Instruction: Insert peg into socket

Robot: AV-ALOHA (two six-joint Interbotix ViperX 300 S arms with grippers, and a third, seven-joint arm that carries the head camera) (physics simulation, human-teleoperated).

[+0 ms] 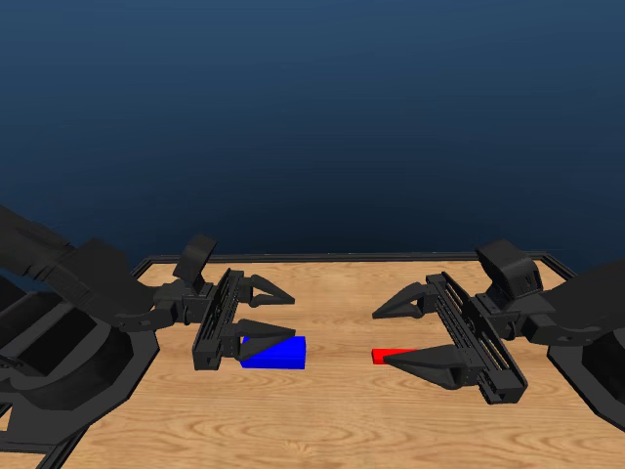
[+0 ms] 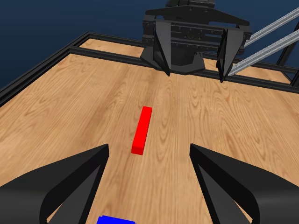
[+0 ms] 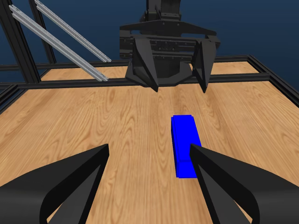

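Bare wood between left gripper [image 1: 270, 309] and right gripper [image 1: 389, 334], both jaws spread wide, nothing in that lane. Socket [image 1: 275, 353] lies at 5 o'clock from the left gripper, peg [image 1: 392, 355] at 6 o'clock from the right, probably partly hidden under its near jaw. Only the table frame [image 1: 322, 258] bounds the far side at 12 o'clock.

**Hidden and cut off**

In the head view, the right gripper [image 1: 389, 337] covers most of the peg [image 1: 391, 354], and the left gripper [image 1: 281, 313] overlaps the socket's [image 1: 278, 354] left end. At the left wrist view's bottom edge, the socket is cropped.
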